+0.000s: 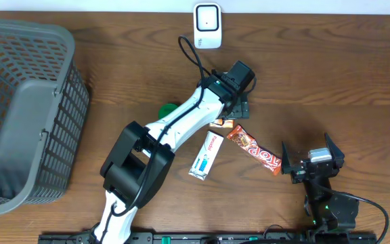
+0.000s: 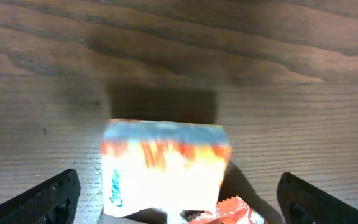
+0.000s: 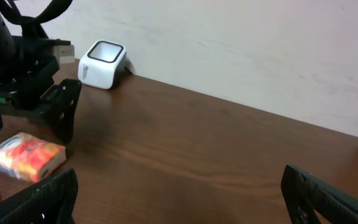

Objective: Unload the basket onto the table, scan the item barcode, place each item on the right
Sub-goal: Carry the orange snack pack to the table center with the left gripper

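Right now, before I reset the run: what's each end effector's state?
Left end effector: open, holding nothing.
Right end effector: open, holding nothing.

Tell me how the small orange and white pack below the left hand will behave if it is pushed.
The pack lies flat on a broad face, so it will probably slide on the table, not roll or tip. Its square corners suggest a stiff, light box that may give only when squeezed hard.
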You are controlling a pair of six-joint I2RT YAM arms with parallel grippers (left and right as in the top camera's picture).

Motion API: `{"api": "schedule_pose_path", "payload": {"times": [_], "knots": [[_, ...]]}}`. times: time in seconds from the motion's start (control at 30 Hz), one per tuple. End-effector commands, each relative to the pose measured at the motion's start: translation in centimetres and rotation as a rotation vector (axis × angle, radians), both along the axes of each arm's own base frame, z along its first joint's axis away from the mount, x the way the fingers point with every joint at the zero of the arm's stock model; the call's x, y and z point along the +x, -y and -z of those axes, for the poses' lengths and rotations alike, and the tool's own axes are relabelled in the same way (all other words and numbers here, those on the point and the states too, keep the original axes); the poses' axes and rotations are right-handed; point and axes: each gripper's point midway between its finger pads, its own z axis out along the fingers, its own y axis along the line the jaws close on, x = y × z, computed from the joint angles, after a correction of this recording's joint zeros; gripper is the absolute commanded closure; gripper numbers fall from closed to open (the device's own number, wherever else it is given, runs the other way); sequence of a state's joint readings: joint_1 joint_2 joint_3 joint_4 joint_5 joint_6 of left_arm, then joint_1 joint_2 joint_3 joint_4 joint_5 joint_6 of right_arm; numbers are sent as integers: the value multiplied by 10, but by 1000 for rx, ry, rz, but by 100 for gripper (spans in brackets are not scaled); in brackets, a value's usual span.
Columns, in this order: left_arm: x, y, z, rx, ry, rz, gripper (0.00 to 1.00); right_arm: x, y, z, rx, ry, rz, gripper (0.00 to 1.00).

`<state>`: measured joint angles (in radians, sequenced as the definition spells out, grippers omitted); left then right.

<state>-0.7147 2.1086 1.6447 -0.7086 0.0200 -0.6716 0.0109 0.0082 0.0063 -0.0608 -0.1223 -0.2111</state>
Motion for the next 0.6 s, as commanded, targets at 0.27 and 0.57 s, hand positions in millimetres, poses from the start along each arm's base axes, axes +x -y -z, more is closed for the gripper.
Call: {"api": "schedule_pose_path", "payload": {"times": [0.27, 0.57], "knots": [[8, -50, -112, 181, 297, 133, 2, 0, -2, 1, 16, -4, -7, 1], [3, -153, -379, 365, 1072, -2, 2, 0, -2, 1, 16, -4, -7, 1]]}}
